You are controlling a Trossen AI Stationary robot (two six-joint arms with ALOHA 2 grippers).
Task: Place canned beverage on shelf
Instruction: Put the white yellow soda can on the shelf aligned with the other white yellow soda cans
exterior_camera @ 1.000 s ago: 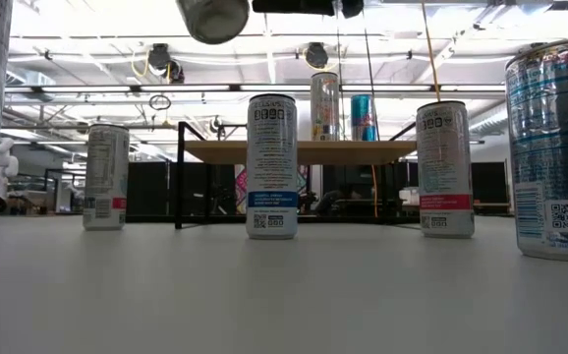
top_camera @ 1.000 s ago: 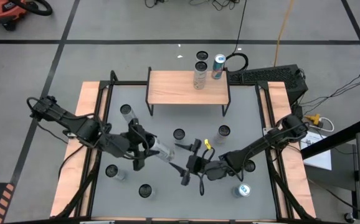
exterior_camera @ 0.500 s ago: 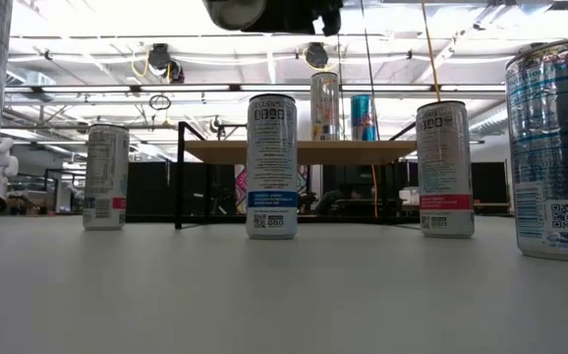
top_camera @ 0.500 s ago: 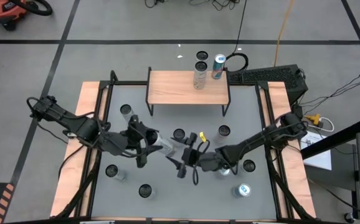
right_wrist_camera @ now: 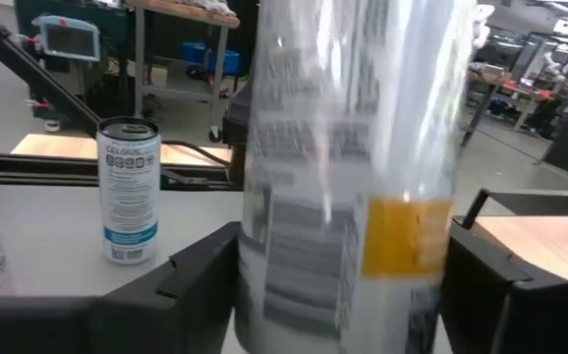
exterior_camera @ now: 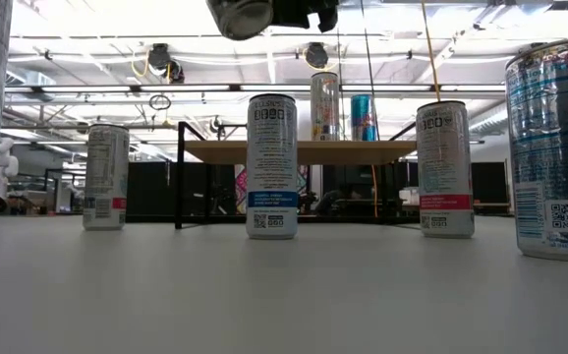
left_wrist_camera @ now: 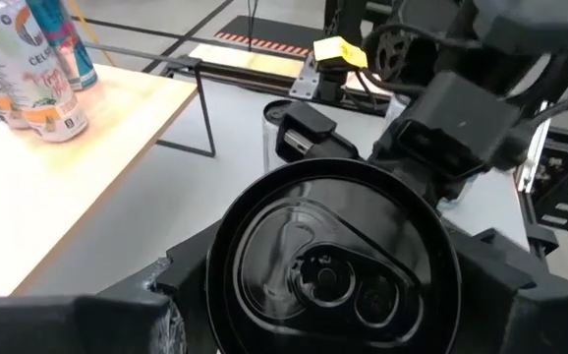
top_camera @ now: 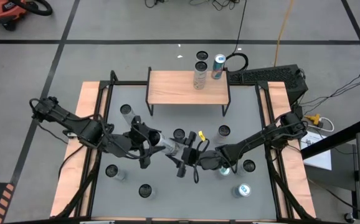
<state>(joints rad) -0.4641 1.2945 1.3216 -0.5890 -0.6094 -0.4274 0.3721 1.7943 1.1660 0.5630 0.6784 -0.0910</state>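
Both grippers' jaws flank one can (top_camera: pixel 169 147) held above the table.

Both arms are dark and jointed, with black cables looped along their links. The right arm (top_camera: pixel 255 142) carries a small yellow tag (top_camera: pixel 201 134) near its wrist, beside the shelf (top_camera: pixel 186 87).

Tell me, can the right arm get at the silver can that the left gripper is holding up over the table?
Probably yes. The silver can lies sideways in the left gripper, and the right gripper has its fingers either side of the can's free end.
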